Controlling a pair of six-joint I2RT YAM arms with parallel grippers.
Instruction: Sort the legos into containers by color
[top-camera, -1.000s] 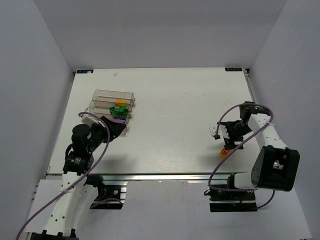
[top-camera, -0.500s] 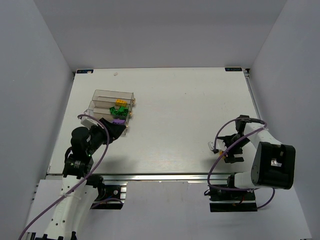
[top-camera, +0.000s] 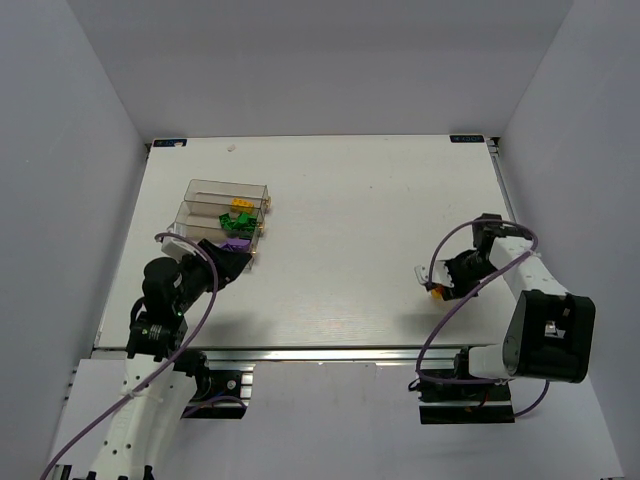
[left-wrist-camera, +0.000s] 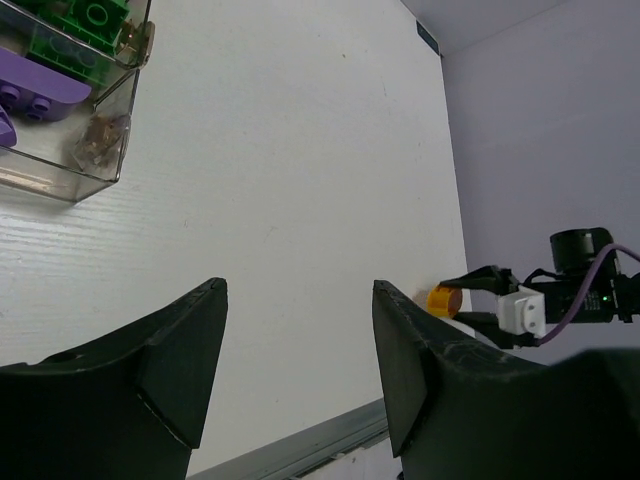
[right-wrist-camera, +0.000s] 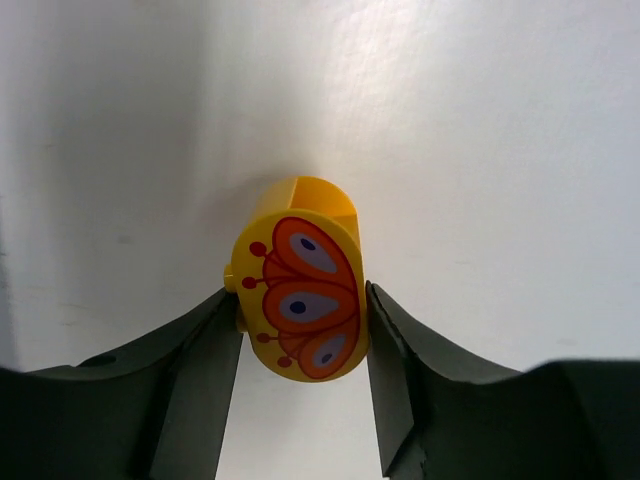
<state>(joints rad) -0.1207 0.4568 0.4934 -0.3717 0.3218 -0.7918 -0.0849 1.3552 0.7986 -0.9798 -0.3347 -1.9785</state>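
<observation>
Where the white table (top-camera: 340, 190) meets pale grey walls (top-camera: 300, 60), the containers (top-camera: 205, 190) hold legos (top-camera: 236, 222) at its left; right fingers (right-wrist-camera: 195, 380) clamp a yellow-orange lego (right-wrist-camera: 300, 290) toward its right; left fingers (left-wrist-camera: 185, 350) gape empty beside the containers.

A robotics lab test cell is shown: a white desk (top-camera: 340, 215) is boxed in by plain pale walls (top-camera: 320, 60) on the left, right and far sides. Two robot arms (top-camera: 160, 300) are bolted to an aluminium rail (top-camera: 330, 357) along the near edge, and purple cables (top-camera: 213, 283) are looped over them.
</observation>
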